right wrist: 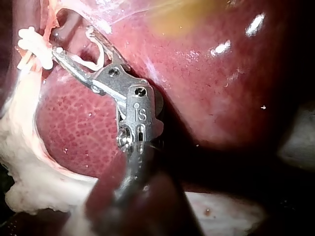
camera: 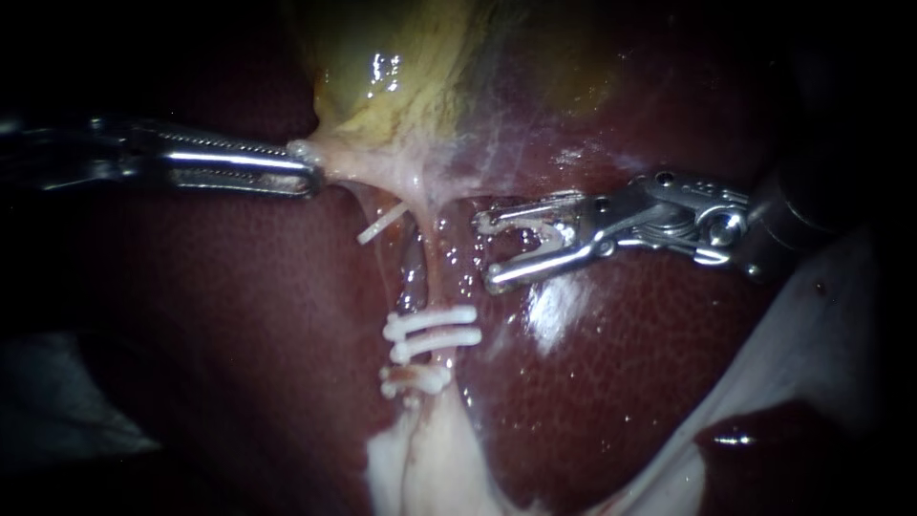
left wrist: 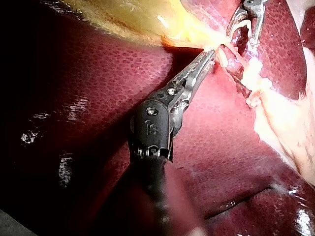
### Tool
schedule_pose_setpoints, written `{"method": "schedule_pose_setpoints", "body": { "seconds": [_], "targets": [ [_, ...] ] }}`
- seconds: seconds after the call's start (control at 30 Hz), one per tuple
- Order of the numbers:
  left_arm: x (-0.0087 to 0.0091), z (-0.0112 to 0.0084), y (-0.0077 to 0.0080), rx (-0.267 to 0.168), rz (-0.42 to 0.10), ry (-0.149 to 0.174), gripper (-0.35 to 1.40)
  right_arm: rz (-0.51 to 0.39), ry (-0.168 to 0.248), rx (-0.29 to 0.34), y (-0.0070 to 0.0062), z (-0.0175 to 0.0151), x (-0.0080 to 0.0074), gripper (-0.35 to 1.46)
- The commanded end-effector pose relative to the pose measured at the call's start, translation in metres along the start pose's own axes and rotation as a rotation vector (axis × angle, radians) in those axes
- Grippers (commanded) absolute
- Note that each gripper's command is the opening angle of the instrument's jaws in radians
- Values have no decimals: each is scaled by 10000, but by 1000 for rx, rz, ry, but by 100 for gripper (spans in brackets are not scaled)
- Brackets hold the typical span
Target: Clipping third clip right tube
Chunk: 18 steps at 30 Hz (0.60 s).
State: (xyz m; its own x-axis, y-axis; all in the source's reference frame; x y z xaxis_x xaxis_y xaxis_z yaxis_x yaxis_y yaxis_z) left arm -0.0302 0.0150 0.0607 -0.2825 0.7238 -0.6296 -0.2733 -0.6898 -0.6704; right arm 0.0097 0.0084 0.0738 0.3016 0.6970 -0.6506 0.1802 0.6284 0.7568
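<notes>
While your left instrument (camera: 304,164) is clamped on stringy pale tissue (camera: 358,164) under the yellow-green gallbladder (camera: 401,76) in the endoscope view, your right instrument (camera: 489,250) has its jaws wide, holding a white plastic loaded clip (camera: 521,222). Its tips sit just beside the thin pink right tube (camera: 432,258), not around it. Lower down, white plastic fastened clips (camera: 435,330) cross it, over the dark red liver (camera: 611,363).

Left wrist view: left instrument (left wrist: 210,55) closed on the pale tissue (left wrist: 194,40), w/ the right instrument (left wrist: 246,22) ahead.

Right wrist view: right instrument (right wrist: 72,40) spread, loaded clip (right wrist: 101,56) bridging both jaws, lower tip v. close to the fastened clips (right wrist: 34,46); can't tell if touching.
</notes>
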Motion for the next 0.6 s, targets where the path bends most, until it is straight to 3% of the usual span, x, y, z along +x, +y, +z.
{"method": "schedule_pose_setpoints", "body": {
  "seconds": [0.03, 0.33, 0.6],
  "targets": [
    [0, 0, 0, 0, 0, 0, -35, -1, -2, 5, -2, 1, 0, 49],
    [0, 0, 0, -1, 0, 0, -35, 28, -24, 8, -14, 15, 5, 49],
    [0, -1, 0, 2, 0, 0, -35, 64, -38, -26, -15, 32, 12, 49]
  ]
}}
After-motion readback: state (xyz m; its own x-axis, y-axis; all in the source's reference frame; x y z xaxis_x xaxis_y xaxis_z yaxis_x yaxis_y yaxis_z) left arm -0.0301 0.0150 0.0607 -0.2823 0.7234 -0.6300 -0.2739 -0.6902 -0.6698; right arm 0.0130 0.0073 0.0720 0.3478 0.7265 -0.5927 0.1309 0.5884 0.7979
